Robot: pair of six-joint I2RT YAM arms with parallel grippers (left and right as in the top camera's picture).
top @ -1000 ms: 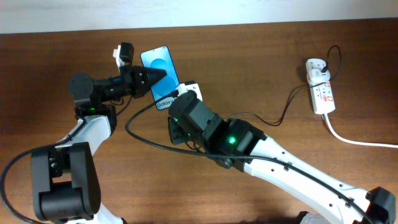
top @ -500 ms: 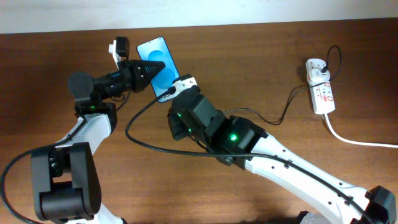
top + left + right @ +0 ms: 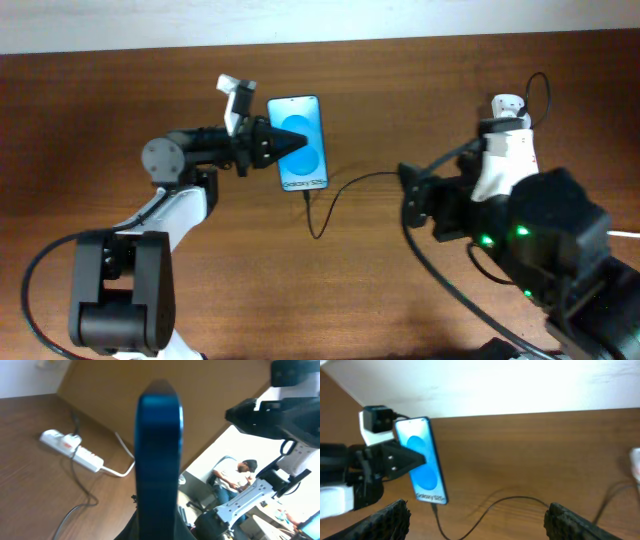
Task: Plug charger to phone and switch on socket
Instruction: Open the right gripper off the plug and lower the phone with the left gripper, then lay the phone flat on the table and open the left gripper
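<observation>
Phone [image 3: 308, 165], left of the table's middle, is clamped along its long edge by the left gripper [image 3: 285, 143], screen up. I'd guess that steadies it for the charger [image 3: 322, 225], whose tip appears seated at its lower end while the thin cable loops off rightward. Further right, the right gripper [image 3: 407, 192] hangs spread wide and empty, likely meant for the switch on the socket [image 3: 75, 451]. Overhead that arm hides most of the strip, whereas the left wrist camera shows it whole with its white cord [image 3: 121, 467].
</observation>
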